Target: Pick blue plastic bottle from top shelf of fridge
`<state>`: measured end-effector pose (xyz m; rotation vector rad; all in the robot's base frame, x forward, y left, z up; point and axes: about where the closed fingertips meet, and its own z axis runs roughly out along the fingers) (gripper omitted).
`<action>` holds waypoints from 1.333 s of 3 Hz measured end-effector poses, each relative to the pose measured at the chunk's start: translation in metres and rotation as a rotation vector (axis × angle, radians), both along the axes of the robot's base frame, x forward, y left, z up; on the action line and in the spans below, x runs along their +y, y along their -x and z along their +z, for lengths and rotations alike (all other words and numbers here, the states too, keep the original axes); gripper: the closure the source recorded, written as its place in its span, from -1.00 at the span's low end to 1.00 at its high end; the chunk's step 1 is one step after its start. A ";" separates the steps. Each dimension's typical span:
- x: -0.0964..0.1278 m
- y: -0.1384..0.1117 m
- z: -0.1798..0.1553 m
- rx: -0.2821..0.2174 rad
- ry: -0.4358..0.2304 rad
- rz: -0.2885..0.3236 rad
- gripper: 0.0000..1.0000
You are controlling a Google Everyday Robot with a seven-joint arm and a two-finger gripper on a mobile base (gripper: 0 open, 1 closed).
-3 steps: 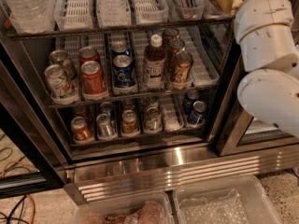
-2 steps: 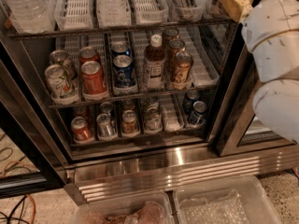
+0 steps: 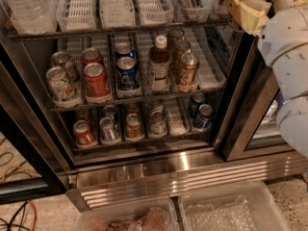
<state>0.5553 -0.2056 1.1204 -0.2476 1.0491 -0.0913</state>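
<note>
While the pincer (image 3: pixel 246 12) hangs top right, one brown bottle (image 3: pixel 158 67) stands.

One end effector (image 3: pixel 246 9) top right, one brown bottle (image 3: pixel 159 64), two bins (image 3: pixel 120 209) (image 3: pixel 222 197)

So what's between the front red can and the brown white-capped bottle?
A blue metal can, in the camera view. The hand is at the top shelf's right end.

no legible text on cans (image 3: pixel 96 81) or brown bottle (image 3: pixel 158 67), gripper (image 3: pixel 244 12) at upper right by top shelf (image 3: pixel 120 31)
</note>
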 end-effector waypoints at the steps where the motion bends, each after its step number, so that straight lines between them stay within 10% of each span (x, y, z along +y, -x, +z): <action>1: 0.026 0.016 -0.015 0.064 0.014 0.083 1.00; 4: 0.076 0.043 -0.030 0.177 -0.086 0.320 1.00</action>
